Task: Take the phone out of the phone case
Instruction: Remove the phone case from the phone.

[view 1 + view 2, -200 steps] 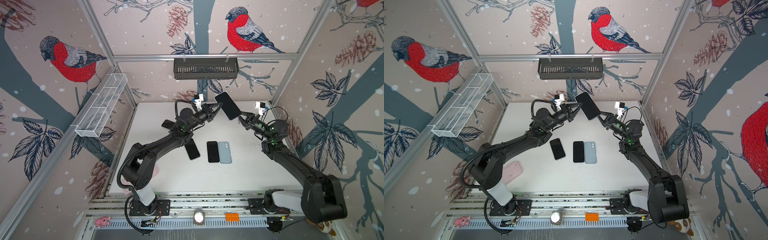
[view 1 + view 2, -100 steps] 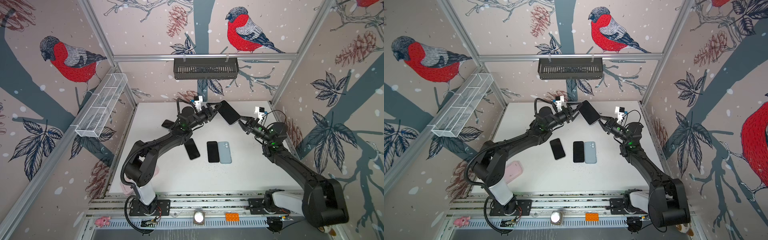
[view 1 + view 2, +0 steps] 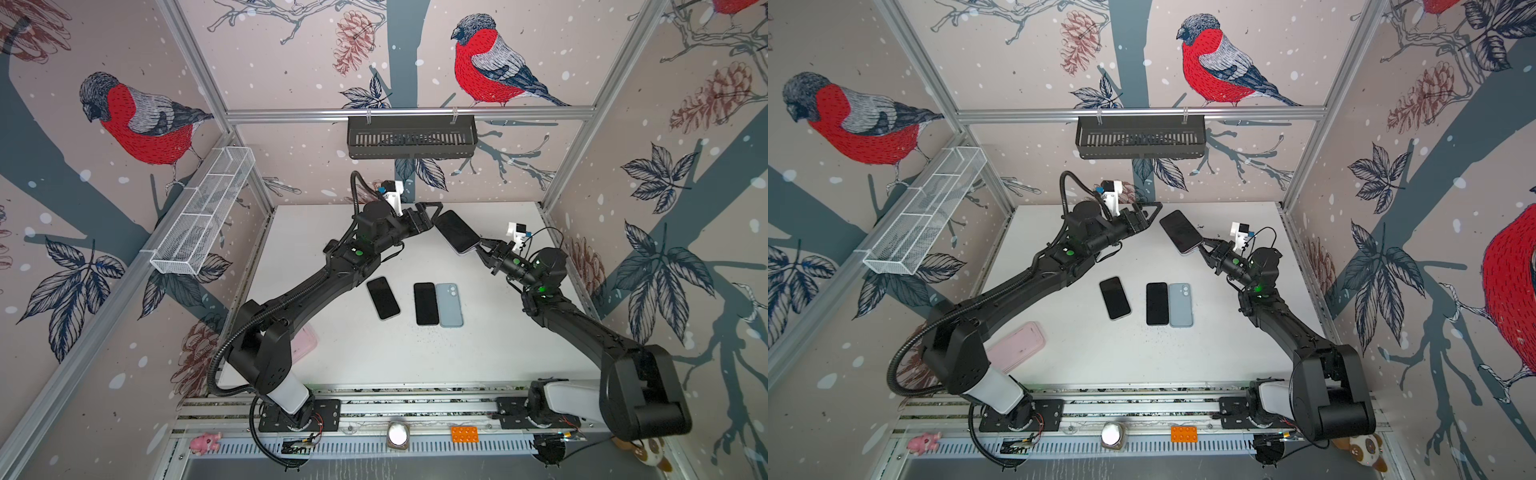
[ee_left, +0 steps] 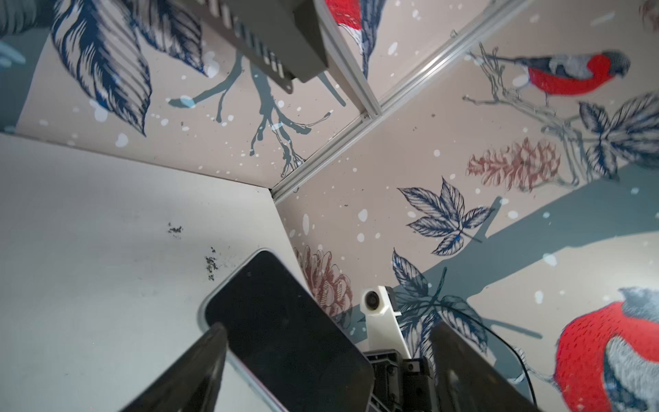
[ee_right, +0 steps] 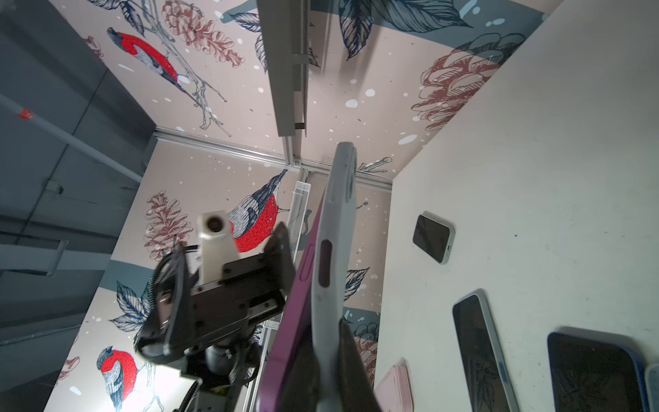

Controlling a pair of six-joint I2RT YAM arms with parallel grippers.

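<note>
Right fingers [image 5: 351, 360] on cased phone [image 3: 456, 231]

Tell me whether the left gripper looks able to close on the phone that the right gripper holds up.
Probably yes. The left gripper is open, right beside the free end of the phone, with nothing between them. The right gripper is shut on the opposite end only.

Both top views look steeply down from high above the front edge of the table [image 3: 498, 357] and cover its whole surface. The wrist cameras face each other at close range across the cased phone [image 4: 285, 339]. The left wrist view shows the right wrist camera [image 4: 373, 303]; the right wrist view shows the left wrist camera [image 5: 214, 225].
</note>
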